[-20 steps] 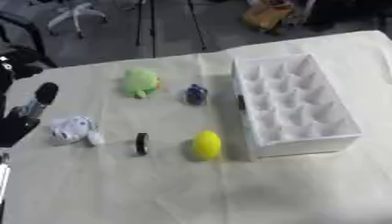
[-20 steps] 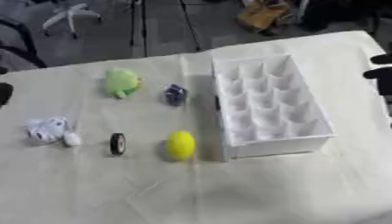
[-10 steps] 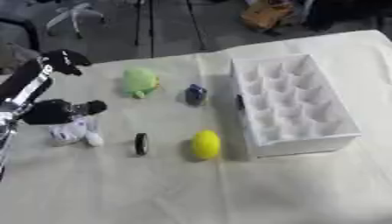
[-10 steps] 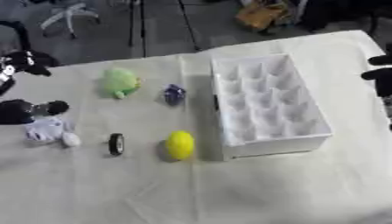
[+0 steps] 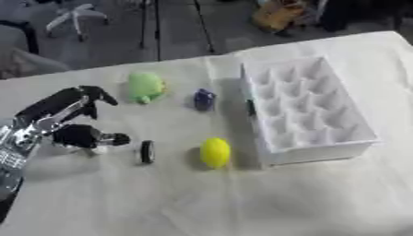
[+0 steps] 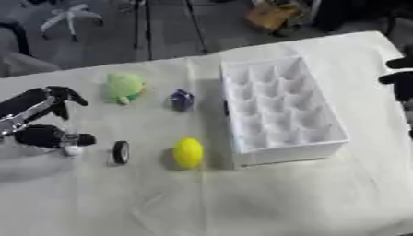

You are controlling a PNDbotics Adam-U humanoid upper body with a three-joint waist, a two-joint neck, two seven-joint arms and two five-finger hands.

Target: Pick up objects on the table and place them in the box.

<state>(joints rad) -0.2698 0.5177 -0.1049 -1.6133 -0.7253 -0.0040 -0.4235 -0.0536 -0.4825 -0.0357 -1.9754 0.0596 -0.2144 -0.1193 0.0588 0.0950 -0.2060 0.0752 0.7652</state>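
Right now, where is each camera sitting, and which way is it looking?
Left eye view: sits in the robot's head, looks down at the table; the left hand shows over a small whitish thing.
Right eye view: beside it in the head, same downward look; the right hand shows at the right edge.
Both share the white box, yellow ball, green toy, blue object and black ring.

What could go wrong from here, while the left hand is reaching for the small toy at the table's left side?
1. The left hand covers most of the white toy, so the hold may be hard to judge.
2. The black wheel stands on edge just right of the hand; a brush could set it rolling toward the yellow ball.
3. The box has many small cells; the toy might rest across the dividers.
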